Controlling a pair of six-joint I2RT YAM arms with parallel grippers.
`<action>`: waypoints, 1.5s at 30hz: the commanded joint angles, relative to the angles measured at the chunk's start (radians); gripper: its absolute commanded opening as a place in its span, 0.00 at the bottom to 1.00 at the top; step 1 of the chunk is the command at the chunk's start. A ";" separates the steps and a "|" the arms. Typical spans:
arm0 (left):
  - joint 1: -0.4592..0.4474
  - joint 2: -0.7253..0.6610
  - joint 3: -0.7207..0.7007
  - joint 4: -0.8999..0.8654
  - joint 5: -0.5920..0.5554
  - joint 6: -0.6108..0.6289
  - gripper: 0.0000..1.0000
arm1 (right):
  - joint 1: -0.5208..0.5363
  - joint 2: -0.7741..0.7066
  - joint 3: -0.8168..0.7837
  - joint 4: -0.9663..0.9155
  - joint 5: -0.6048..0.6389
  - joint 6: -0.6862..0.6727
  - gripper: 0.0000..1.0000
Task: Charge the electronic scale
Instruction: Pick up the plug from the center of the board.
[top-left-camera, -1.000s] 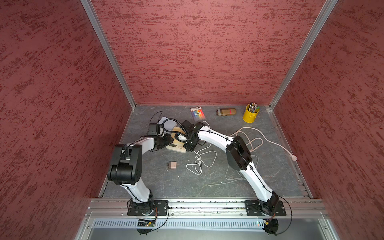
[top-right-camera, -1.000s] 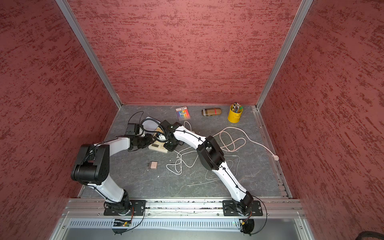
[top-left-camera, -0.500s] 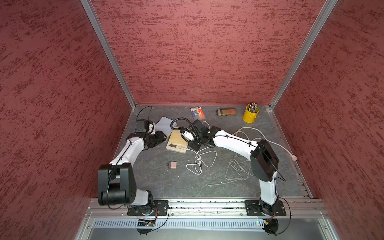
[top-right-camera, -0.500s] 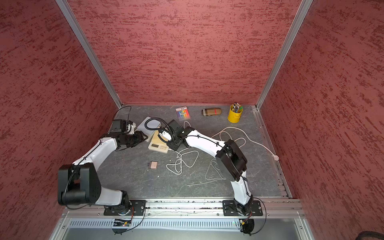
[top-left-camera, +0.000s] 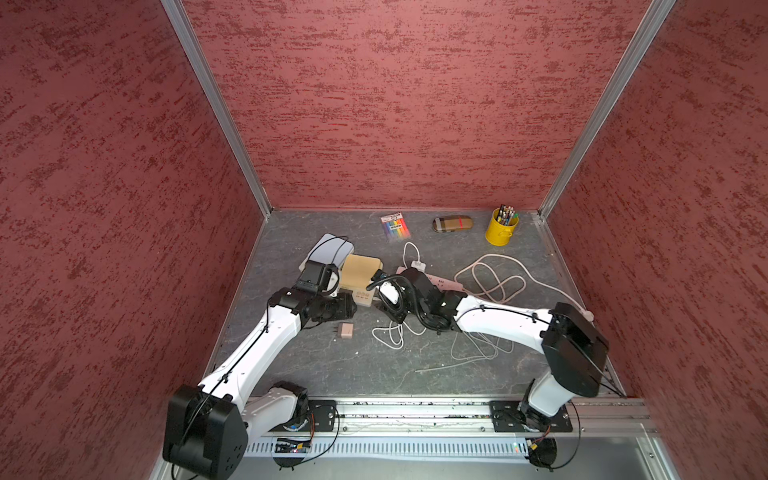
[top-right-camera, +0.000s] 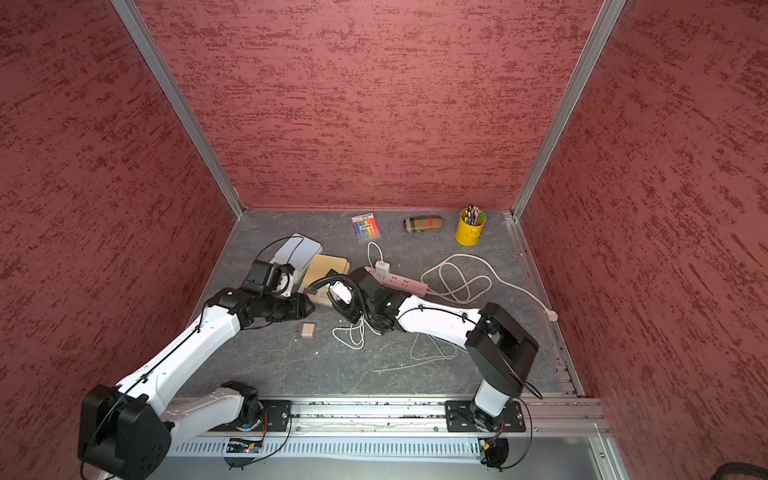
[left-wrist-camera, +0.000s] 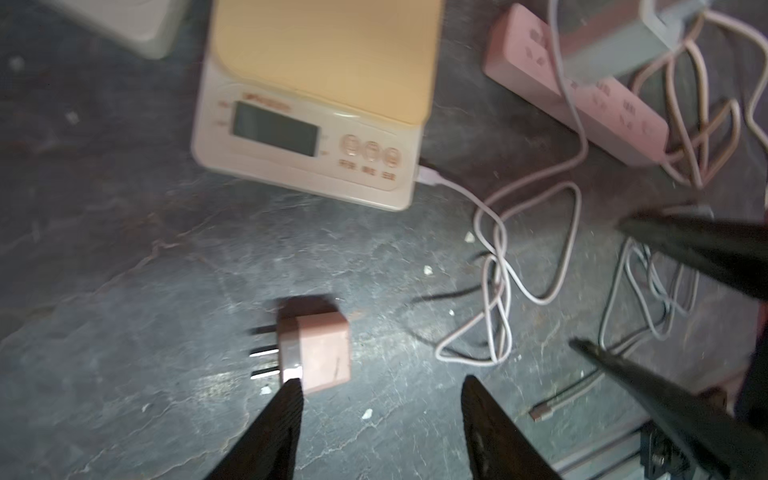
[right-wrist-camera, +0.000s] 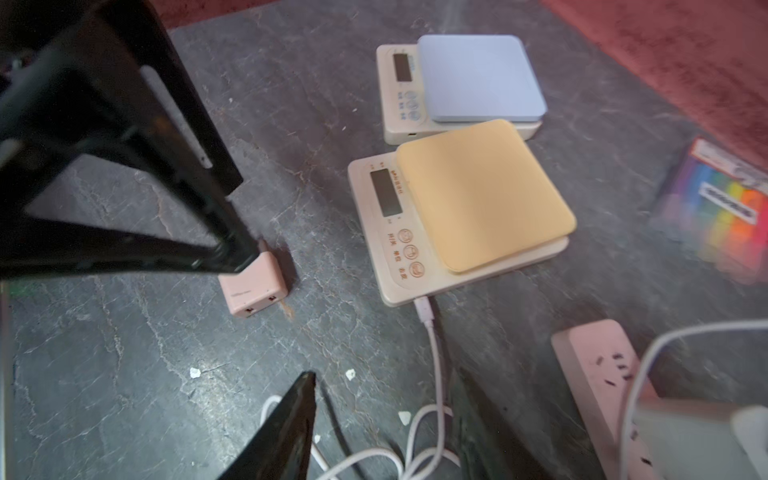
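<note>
The electronic scale (top-left-camera: 360, 270) (top-right-camera: 324, 270) has a tan top and a cream body and lies flat on the grey floor. A white cable (left-wrist-camera: 498, 291) is plugged into its side at the plug (right-wrist-camera: 424, 311), and its loops (top-left-camera: 390, 336) lie in front of the scale. A pink adapter (left-wrist-camera: 318, 353) (top-left-camera: 346, 330) lies on its side, prongs bare. My left gripper (left-wrist-camera: 380, 382) is open and empty, its fingertips well above the adapter. My right gripper (right-wrist-camera: 382, 378) stands open over the cable loops, holding nothing.
A pink power strip (top-left-camera: 444, 284) (right-wrist-camera: 598, 374) lies right of the scale with a white charger (top-right-camera: 381, 268) plugged in and its cord (top-left-camera: 498, 282) coiled beyond. A second, blue-topped scale (right-wrist-camera: 478, 79) sits behind. Marker pack (top-left-camera: 395, 226), glasses case (top-left-camera: 452, 223) and yellow pen cup (top-left-camera: 500, 230) line the back wall.
Both grippers have drawn back from the scale toward the front. The right jaws have opened wider, off the cable plug, which stays in the scale. The left gripper now hangs well above the adapter.
</note>
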 joint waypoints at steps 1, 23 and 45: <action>-0.042 0.026 0.111 -0.004 0.018 0.334 0.64 | -0.011 -0.130 -0.101 0.138 0.166 0.063 0.57; -0.036 0.204 -0.035 -0.088 -0.094 1.364 0.75 | -0.105 -0.369 -0.372 0.159 0.257 0.307 0.68; -0.041 0.389 -0.050 0.041 -0.063 1.370 0.48 | -0.202 -0.385 -0.346 0.166 0.163 0.489 0.68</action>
